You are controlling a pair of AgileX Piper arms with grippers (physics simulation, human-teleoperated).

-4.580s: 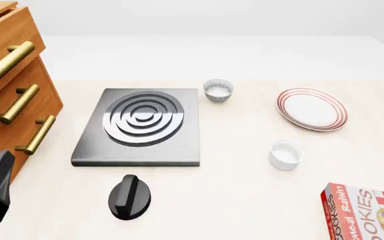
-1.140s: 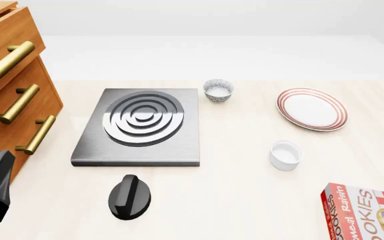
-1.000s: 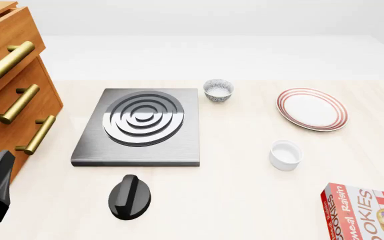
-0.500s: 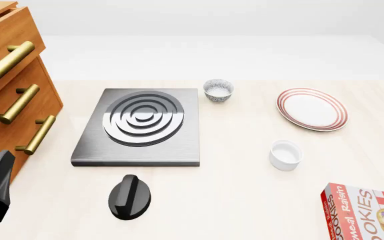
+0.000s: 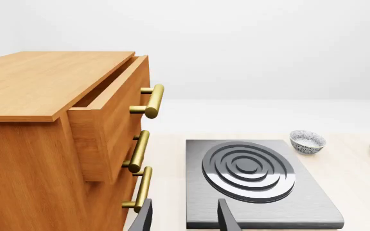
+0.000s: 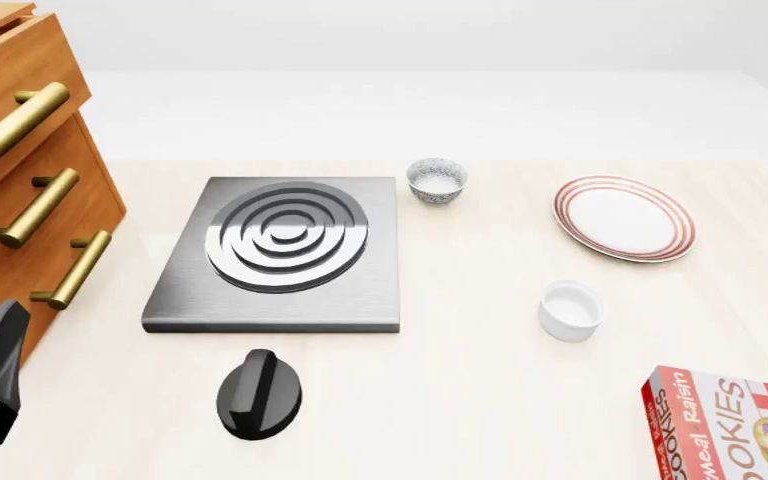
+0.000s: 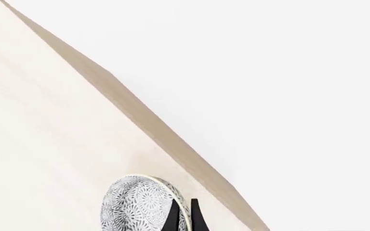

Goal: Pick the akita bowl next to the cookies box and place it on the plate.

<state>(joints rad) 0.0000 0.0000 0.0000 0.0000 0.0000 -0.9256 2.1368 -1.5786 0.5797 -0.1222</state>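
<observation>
Akita bowl (image 7: 137, 207): rim sits between the right gripper (image 7: 183, 219) fingers, nearly together, clamped or not we cannot tell; we advise a firm pinch, then a level lift.

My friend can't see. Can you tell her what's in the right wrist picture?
A small speckled grey-blue akita bowl sits near the pale table's edge, with the right claw's two dark fingertips close together at its rim. Beyond is plain white.

Bright, even, diffuse light throughout, sharp renders without blur, soft faint shadows, and a mild sheen on the stove plate (image 6: 287, 236).
</observation>
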